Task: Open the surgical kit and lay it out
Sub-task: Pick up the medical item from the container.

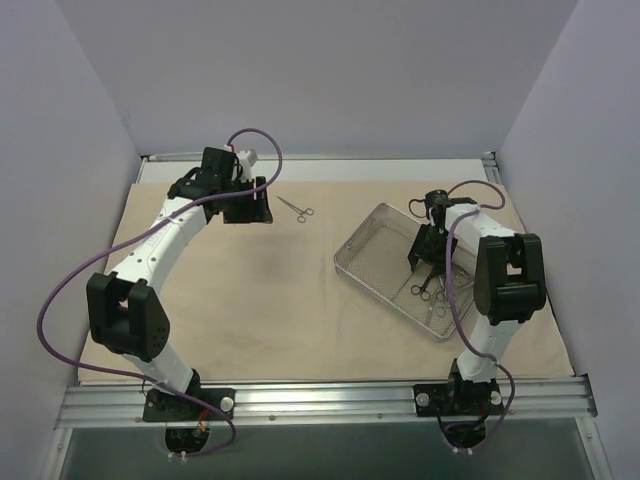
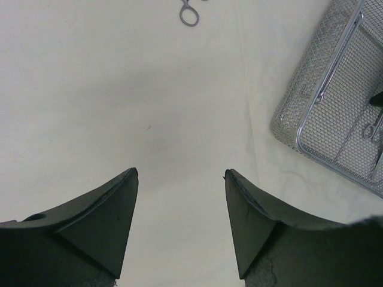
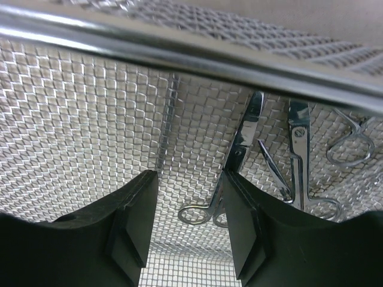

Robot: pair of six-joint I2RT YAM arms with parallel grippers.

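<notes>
The beige cloth wrap lies spread flat over the table. On its right half sits the silver wire-mesh tray, turned at an angle. My right gripper is down inside the tray, jaws open. In the right wrist view, one ring handle of a steel instrument lies between the jaws of the right gripper, and its shank rests against the right finger. Other instruments lie beside it on the mesh. One small pair of scissors lies on the cloth near my left gripper. The left gripper is open and empty above bare cloth.
A metal rail runs along the near table edge by both arm bases. Grey walls close in the back and sides. The tray's thick rim crosses just ahead of the right fingers. From the left wrist, the tray's corner is at the right.
</notes>
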